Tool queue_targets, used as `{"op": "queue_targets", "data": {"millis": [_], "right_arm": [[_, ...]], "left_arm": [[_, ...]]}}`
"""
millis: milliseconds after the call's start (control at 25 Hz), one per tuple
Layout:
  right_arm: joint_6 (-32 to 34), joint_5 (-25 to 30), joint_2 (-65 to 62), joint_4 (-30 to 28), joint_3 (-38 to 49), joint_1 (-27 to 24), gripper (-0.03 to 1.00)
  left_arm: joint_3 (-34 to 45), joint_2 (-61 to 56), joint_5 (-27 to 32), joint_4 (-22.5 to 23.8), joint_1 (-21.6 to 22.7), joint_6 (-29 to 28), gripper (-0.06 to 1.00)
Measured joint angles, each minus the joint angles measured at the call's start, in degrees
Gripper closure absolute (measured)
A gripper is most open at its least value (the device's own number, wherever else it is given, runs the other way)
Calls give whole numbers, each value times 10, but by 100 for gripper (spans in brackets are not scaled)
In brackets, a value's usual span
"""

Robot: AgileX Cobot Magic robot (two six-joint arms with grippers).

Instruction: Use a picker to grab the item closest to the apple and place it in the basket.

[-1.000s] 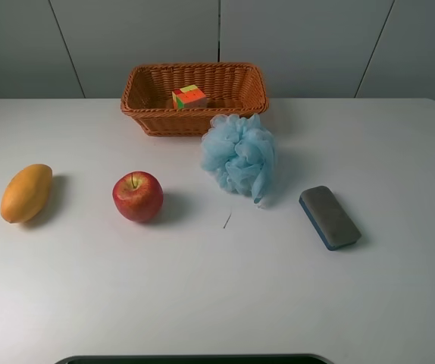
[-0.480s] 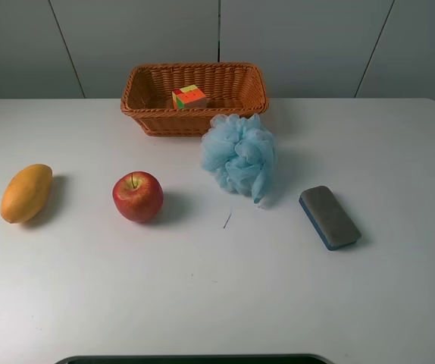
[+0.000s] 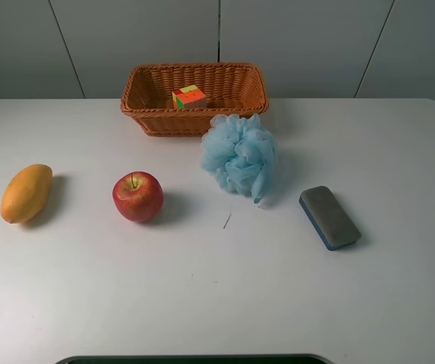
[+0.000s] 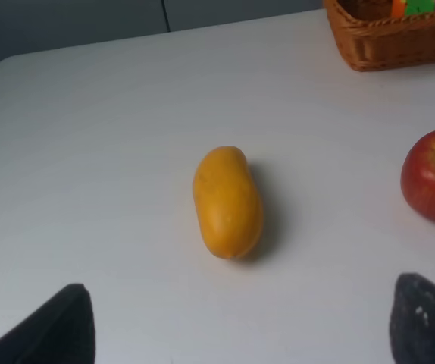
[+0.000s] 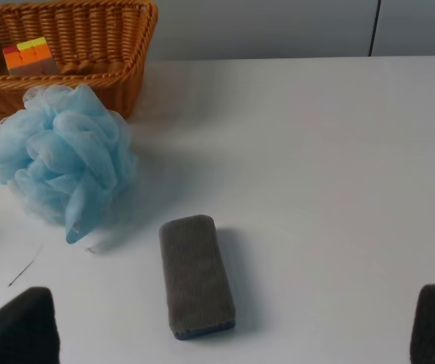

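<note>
A red apple (image 3: 137, 196) sits on the white table, left of centre; it also shows in the left wrist view (image 4: 433, 176). A light blue bath pouf (image 3: 239, 157) lies to its right, just in front of the wicker basket (image 3: 242, 102). A yellow mango (image 3: 26, 192) lies to the apple's left. The left gripper (image 4: 233, 322) is open, its fingertips wide apart, well short of the mango (image 4: 227, 202). The right gripper (image 5: 225, 326) is open, high above the table and well short of a grey eraser (image 5: 195, 274), with the pouf (image 5: 62, 158) beyond. Neither gripper shows in the exterior high view.
The basket (image 5: 138, 45) holds a colourful puzzle cube (image 3: 189, 97), also in the right wrist view (image 5: 29, 55). The grey eraser with a blue base (image 3: 329, 216) lies on the right. A thin dark sliver (image 3: 226, 220) lies between apple and pouf.
</note>
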Motion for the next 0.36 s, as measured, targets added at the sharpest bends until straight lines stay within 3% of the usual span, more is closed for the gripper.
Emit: {"op": "queue_targets", "data": {"millis": [360], "right_arm": [[0, 0, 0, 0, 0, 0, 27]], "left_arm": [[0, 0, 0, 0, 0, 0, 20]]}}
